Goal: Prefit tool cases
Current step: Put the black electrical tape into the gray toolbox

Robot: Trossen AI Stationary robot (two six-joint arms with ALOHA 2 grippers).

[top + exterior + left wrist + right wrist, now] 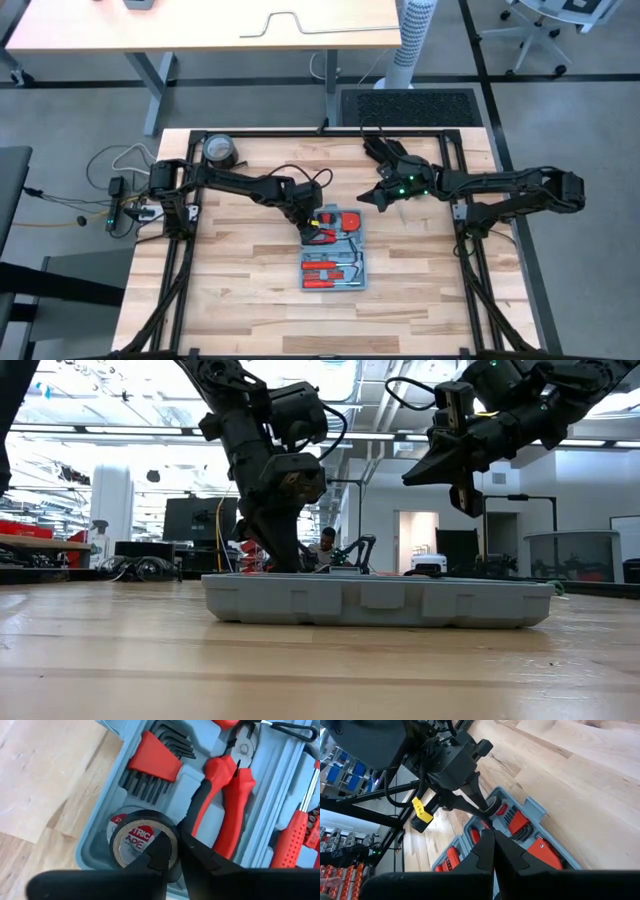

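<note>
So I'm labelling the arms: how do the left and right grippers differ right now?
The left gripper is down in the tool case, fingers shut on the tape roll; the right gripper hangs above the table beside the case, fingers shut on nothing. Both are dark and two-fingered.

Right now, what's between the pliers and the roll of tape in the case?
A finger of the left gripper and a thin strip of the case separate the pliers from the tape, in the left wrist view.

Dark jointed arms, yellow tag (421,809)
</note>
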